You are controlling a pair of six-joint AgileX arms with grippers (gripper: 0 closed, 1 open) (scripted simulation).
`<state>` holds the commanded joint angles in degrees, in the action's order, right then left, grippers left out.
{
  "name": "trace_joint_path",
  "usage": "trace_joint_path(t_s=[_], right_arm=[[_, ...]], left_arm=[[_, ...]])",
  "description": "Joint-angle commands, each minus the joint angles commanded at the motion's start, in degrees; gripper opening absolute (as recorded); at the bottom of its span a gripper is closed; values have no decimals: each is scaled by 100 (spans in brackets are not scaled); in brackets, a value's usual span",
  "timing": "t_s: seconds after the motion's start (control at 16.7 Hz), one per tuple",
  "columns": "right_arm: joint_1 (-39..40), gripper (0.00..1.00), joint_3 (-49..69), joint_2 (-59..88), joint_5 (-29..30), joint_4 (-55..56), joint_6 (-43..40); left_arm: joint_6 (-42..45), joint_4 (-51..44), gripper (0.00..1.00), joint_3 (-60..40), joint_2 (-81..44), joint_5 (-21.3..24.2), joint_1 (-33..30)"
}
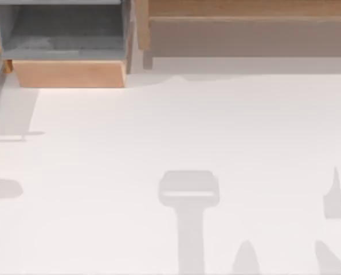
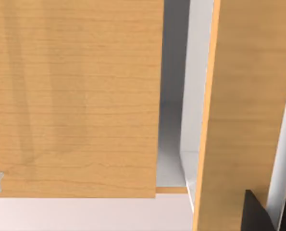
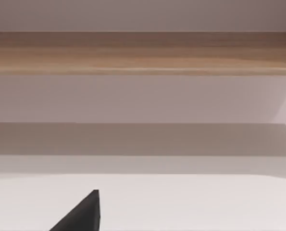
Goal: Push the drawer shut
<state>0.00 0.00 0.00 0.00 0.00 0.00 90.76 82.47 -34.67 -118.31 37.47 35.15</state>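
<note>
The drawer (image 1: 69,73) stands pulled out at the desk's (image 1: 176,126) far left corner; either end effector's state cannot be told.

Two dark, almost black fingers (image 2: 258,214) of my left arm's gripper poke into the left wrist view. The left one is flat, smooth and wedge-shaped, with a slanted top edge and a sharp corner. One finger (image 3: 82,215) of my right arm's gripper shows in the right wrist view. It is the same dark colour, shaped like a pointed triangle, with no marks, screws or cables on it.
</note>
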Motion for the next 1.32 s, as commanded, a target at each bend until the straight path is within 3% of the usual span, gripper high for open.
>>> trace_joint_path(t_s=[0.36, 0.72, 1.32], right_arm=[[0, 100, 0, 0, 0, 0, 0], [0, 100, 0, 0, 0, 0, 0], [0, 100, 0, 0, 0, 0, 0]], left_arm=[[-19, -430, 0, -725, -323, -406, -410], [-21, -499, 0, -793, -371, -441, -410], [-52, -1229, 0, -2124, -965, -913, -902]])
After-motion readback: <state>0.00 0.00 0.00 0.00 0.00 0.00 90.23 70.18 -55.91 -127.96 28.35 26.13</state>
